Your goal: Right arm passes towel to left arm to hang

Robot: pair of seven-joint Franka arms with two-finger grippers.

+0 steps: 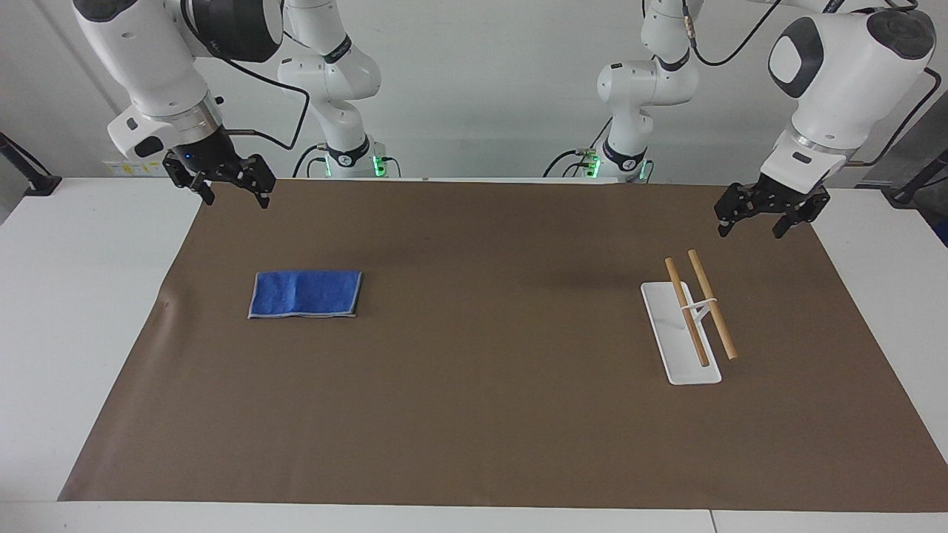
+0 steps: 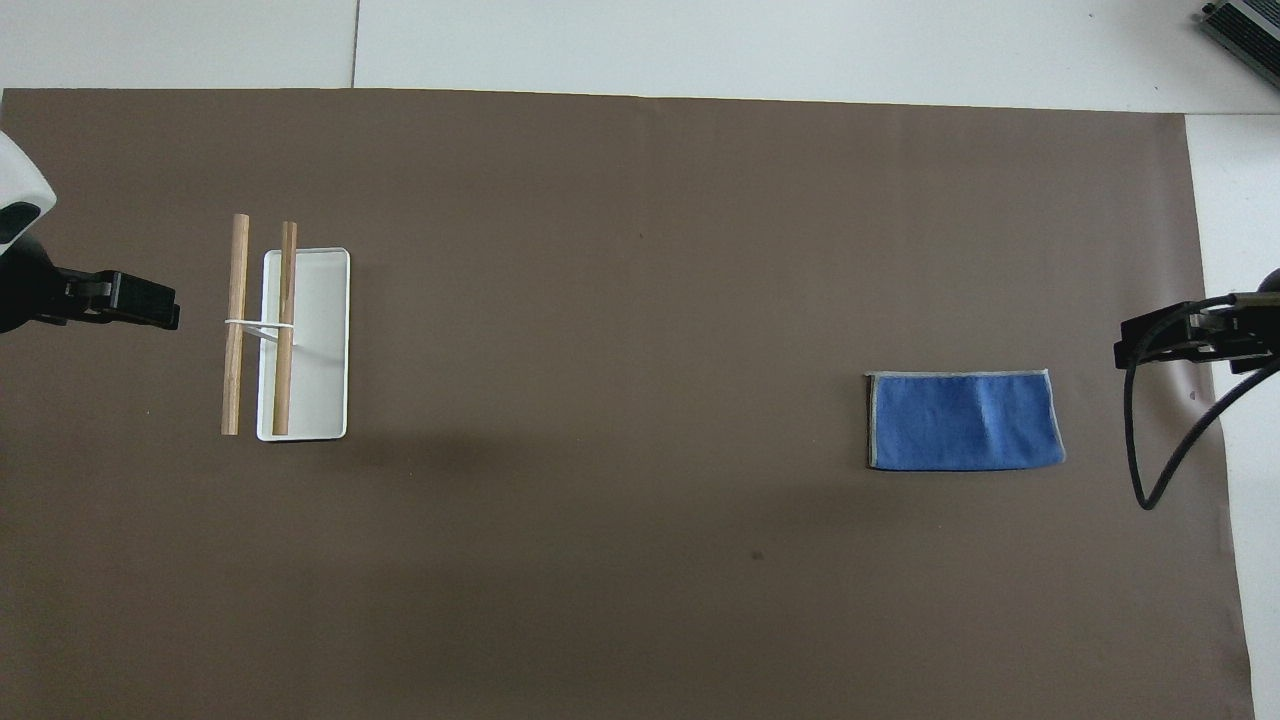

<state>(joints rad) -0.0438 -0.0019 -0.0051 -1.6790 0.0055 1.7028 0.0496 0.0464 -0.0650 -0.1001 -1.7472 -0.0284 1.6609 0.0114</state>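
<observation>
Facing view | step: pre-grasp, nothing held | towel (image 1: 305, 294) flat on table, R-arm end | R tool (image 1: 231, 188) wide, up near towel | L tool (image 1: 749, 220) wide, waits over mat by rack (image 1: 690, 320) | next: R lowers onto towel, pinches edge

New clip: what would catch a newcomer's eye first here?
The folded blue terry towel lies flat on the brown mat toward the right arm's end. A white-based rack with two wooden rods stands toward the left arm's end. The right gripper and left gripper hang open, holding nothing.
</observation>
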